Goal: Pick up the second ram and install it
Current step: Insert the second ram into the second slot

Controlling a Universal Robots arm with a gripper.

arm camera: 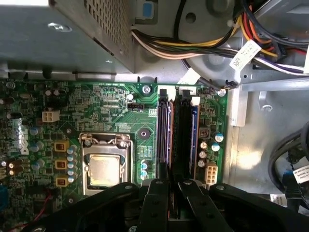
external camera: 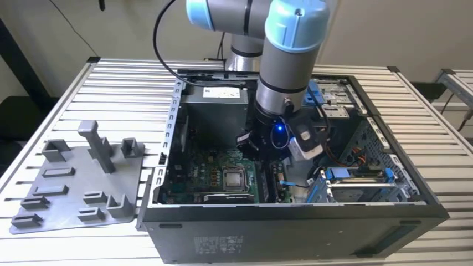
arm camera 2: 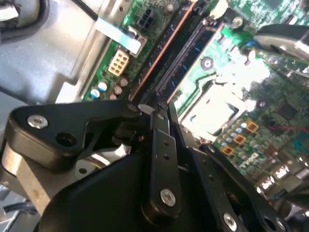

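My gripper [external camera: 270,160] reaches down into the open computer case [external camera: 296,213], over the memory slots beside the processor socket [external camera: 235,178]. In both wrist views its black fingers [arm camera: 157,203] sit close together over a thin strip with a copper-coloured edge, which I take for the second ram [arm camera: 169,135]. The strip stands on edge along a slot and runs away from the fingertips [arm camera 2: 166,108]. In the second wrist view the second ram [arm camera 2: 163,53] lies in line with the dark slots. A neighbouring slot [arm camera: 187,135] has a blue side.
The grey power-supply box [arm camera: 63,34] and a bundle of coloured cables [arm camera: 193,48] lie close beyond the slots. A drive cage [external camera: 358,183] fills the case's side towards the exterior view's right. A grey fixture plate [external camera: 74,188] with posts lies on the slatted table outside the case.
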